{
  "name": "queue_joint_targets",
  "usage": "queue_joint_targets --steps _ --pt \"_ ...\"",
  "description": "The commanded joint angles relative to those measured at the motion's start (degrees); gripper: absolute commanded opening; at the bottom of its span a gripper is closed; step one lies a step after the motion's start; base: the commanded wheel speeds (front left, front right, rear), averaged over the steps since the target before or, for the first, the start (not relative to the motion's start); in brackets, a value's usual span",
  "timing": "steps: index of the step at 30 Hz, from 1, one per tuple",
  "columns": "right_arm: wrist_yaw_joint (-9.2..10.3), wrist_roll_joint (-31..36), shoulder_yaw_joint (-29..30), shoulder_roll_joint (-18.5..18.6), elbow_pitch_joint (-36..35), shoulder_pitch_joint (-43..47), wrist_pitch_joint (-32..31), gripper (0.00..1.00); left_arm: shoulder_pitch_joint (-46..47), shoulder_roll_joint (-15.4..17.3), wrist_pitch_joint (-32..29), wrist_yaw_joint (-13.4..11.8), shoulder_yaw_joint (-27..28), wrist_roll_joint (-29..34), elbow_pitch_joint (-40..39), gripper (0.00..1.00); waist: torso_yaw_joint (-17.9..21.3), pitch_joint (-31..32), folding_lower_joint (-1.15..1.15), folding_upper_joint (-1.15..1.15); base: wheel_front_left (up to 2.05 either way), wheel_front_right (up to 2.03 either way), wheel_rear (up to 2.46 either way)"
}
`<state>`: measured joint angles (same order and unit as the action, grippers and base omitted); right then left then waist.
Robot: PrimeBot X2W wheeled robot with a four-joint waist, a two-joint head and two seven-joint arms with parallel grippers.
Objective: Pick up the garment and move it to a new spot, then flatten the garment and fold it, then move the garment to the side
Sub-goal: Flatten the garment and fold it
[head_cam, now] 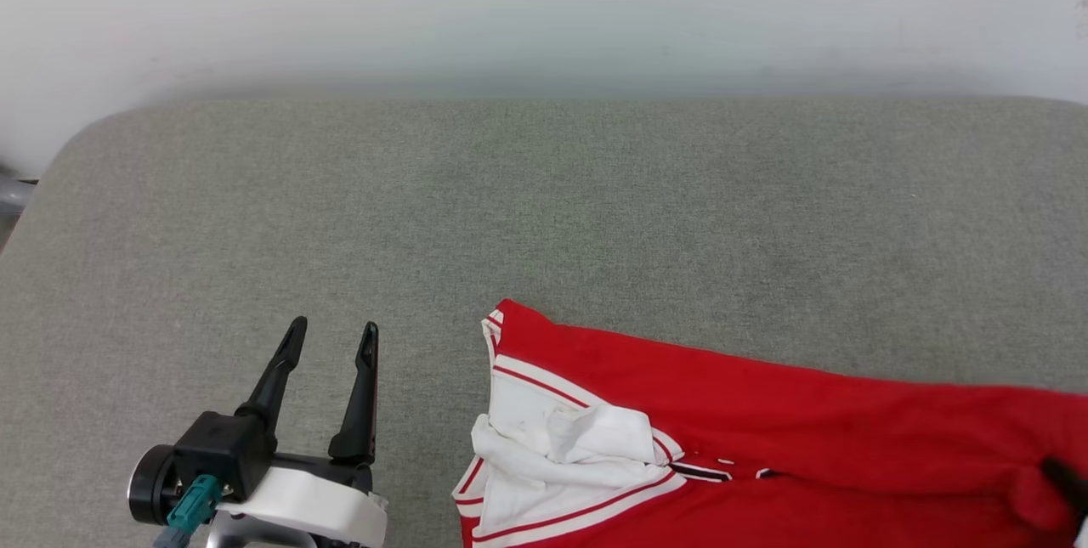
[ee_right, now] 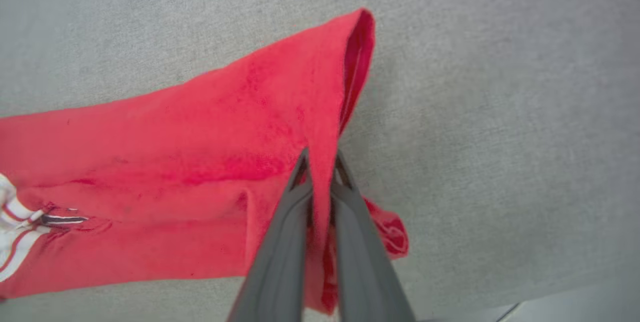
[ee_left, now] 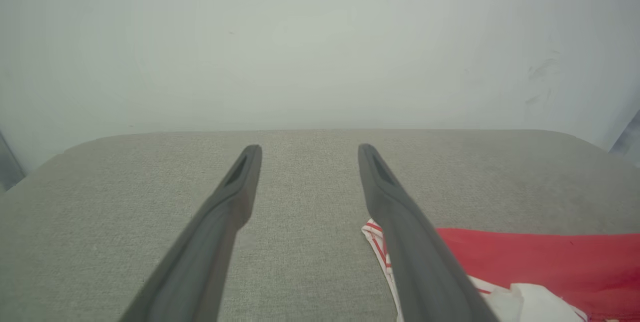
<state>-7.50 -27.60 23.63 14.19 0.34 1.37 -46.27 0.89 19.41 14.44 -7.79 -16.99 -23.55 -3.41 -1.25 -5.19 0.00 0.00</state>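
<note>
The garment (head_cam: 765, 412), a red jersey with a white collar and striped trim, lies folded lengthwise on the grey cushion (head_cam: 544, 217), running from the middle to the right edge of the head view. My right gripper (ee_right: 321, 160) is shut on a pinched ridge of the garment's (ee_right: 210, 152) red fabric near its hem end; a dark tip of it shows at the head view's right edge (head_cam: 1067, 480). My left gripper (head_cam: 331, 336) stands open over bare cushion, left of the white collar (head_cam: 561, 446). In the left wrist view its fingers (ee_left: 240, 182) frame bare cushion, with the garment (ee_left: 540, 257) at the lower right.
A pale wall (head_cam: 544, 13) rises behind the cushion's far edge. The cushion's rounded left corner (head_cam: 76, 149) lies at the far left. Bare grey cushion stretches beyond and to the left of the garment.
</note>
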Motion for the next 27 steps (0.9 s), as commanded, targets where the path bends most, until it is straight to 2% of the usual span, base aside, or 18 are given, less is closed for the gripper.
queue_joint_targets --steps 1,6,9,12,16,20,27 --pt "0.03 -2.6 0.6 -2.1 0.3 -0.9 -1.9 0.00 -0.6 0.1 -0.3 -0.2 -0.2 -0.2 0.1 1.00 0.0 0.1 0.00 0.00 0.00 0.00 0.00" --pt "0.03 -16.6 3.1 -8.8 0.3 -3.0 -12.6 0.00 -0.2 0.3 -0.6 -0.3 -0.2 -0.4 0.2 1.00 -0.7 0.3 0.00 0.00 0.00 0.00 0.00" --pt "0.03 -25.4 3.9 -10.9 1.2 -3.9 -18.7 0.00 0.3 0.2 -0.6 -0.2 -0.5 -0.4 0.1 1.00 -1.3 0.2 0.00 0.00 0.00 0.00 0.00" --pt "0.03 -34.8 2.9 -11.4 4.3 -5.5 -21.8 0.00 1.0 0.1 -0.7 0.0 -0.8 -0.4 0.1 1.00 -2.1 -0.1 0.00 0.00 0.00 0.00 0.00" --pt "0.03 -45.0 -3.1 -11.3 8.1 -7.1 -20.1 0.00 1.9 -0.4 -0.9 0.3 -1.5 -0.6 0.4 1.00 -3.8 -0.9 0.00 0.00 0.00 0.00 0.00" --pt "0.03 -50.5 -10.7 -11.3 9.6 -8.7 -16.9 0.00 2.9 -0.8 -0.8 0.7 -1.8 -0.8 1.0 1.00 -5.5 -1.8 0.00 0.00 0.00 0.00 0.00" --pt "0.02 -53.8 -24.6 -11.3 10.5 -12.9 -10.4 0.00 4.9 -2.1 -0.2 1.2 -2.4 -1.1 2.1 1.00 -8.6 -4.1 0.00 0.00 0.00 0.00 0.00"
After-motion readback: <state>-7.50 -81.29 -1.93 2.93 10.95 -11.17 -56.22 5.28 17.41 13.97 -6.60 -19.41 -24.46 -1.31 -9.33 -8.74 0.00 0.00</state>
